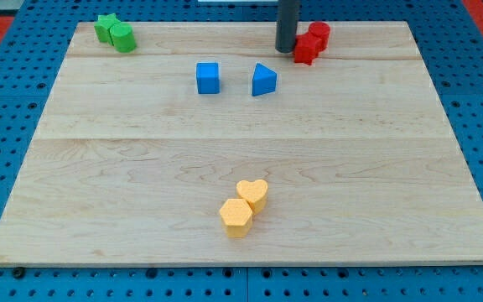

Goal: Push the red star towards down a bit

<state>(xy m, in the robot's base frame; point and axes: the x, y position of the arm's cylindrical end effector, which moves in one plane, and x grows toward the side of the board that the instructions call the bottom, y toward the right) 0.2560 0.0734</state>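
The red star [307, 49] lies near the top of the wooden board [241, 159], right of centre. A red cylinder [318, 33] touches it at its upper right. My tip [287, 49] is the lower end of a dark rod and stands just left of the red star, touching or almost touching its left side.
A blue cube [208, 77] and a blue triangle [264, 80] sit below and left of my tip. A green star [106, 27] and a green cylinder [123, 37] are at the top left. A yellow heart [252, 194] and a yellow hexagon [236, 217] are near the bottom centre.
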